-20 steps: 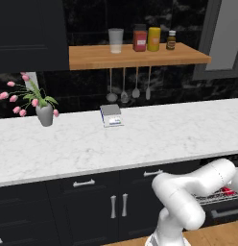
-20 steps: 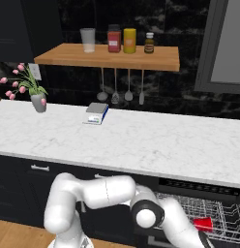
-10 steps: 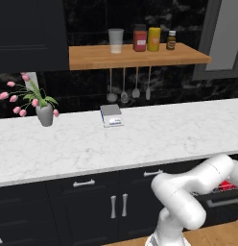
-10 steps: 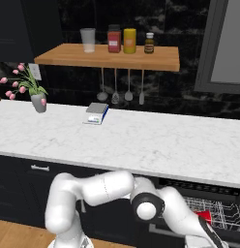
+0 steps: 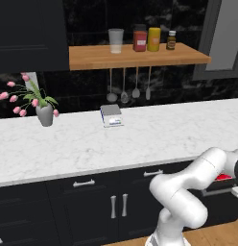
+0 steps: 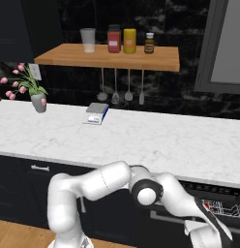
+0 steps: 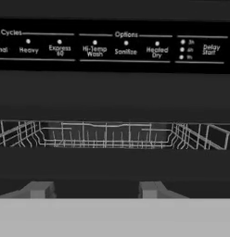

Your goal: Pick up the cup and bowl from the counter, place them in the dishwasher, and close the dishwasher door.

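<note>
Now arm [image 6: 156, 191] farther forward, nearer dishwasher [image 7: 112, 134].

The 2 base views look forward and down over the counter [image 5: 116, 144] [image 6: 141, 140] from behind the arm, 1 from its left and 1 from its right. Both take in the wooden shelf [image 5: 135, 56] [image 6: 112, 55] above the counter and the flower vase [image 5: 44, 114] [image 6: 38, 102] at its left end. The hand view sits close in front of the dishwasher [image 7: 115, 92] below the counter, facing its control strip [image 7: 112, 46] and the wire rack [image 7: 112, 134] beneath.
</note>
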